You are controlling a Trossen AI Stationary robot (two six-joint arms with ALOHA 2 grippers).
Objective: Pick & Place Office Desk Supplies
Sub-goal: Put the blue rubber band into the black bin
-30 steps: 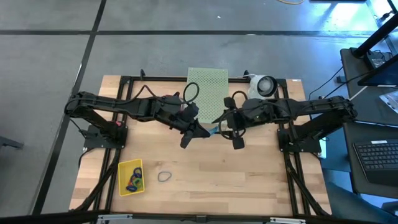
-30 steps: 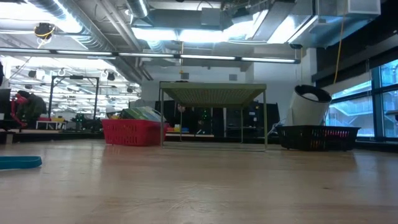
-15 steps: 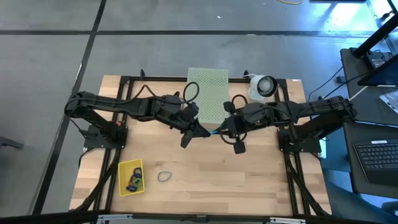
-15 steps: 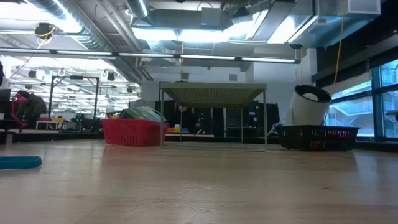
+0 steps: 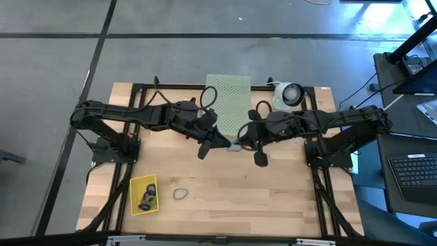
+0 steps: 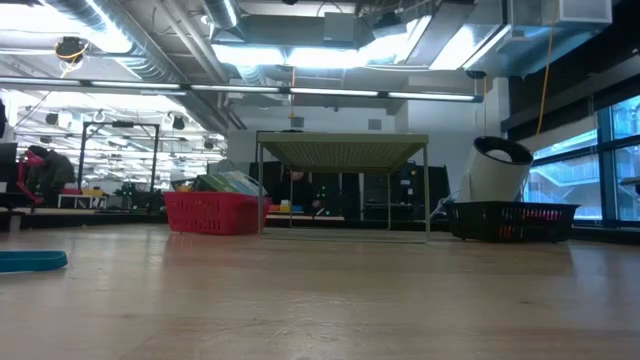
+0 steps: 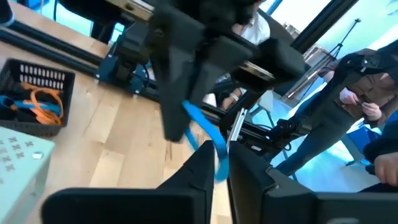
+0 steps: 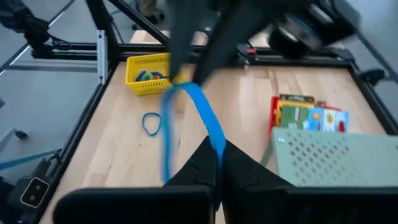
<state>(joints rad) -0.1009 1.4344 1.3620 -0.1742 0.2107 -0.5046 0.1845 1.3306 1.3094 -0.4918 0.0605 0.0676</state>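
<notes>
A blue rubber band [image 5: 234,145] hangs in the air between my two grippers, above the middle of the table. My left gripper [image 5: 221,141] comes from the left and is starting to open on one end of it. My right gripper [image 5: 241,143] comes from the right and is shut on the other end. In the right wrist view the band [image 8: 186,118] is a loose loop. A yellow basket [image 5: 143,195] with more bands stands near the front left, with one loose band [image 5: 180,194] lying beside it. Yellow-and-green card boxes [image 8: 308,115] lie next to the pale green box. My left gripper is starting to open around one end of the blue band [image 7: 214,149], coming nearly level from the table's left. The band is lifted clear of the table. My right gripper pinches the other end of the band [image 8: 214,140] between its two fingers, slanting down from the table's right. The rest of the loop [image 8: 165,143] hangs slack toward my left gripper.
The pale green perforated box [image 5: 229,102] stands at the far edge, right behind both grippers. A white roll [image 5: 288,94] sits to its right, and a black basket [image 7: 34,93] holds orange bands. A person [image 7: 367,106] stands beyond the table. The near half of the table has open wood.
My right gripper has rolled about its own axis, edged a little toward my left gripper and shut on the blue band. My left gripper has kept its place with the band, which stays clear of the table.
</notes>
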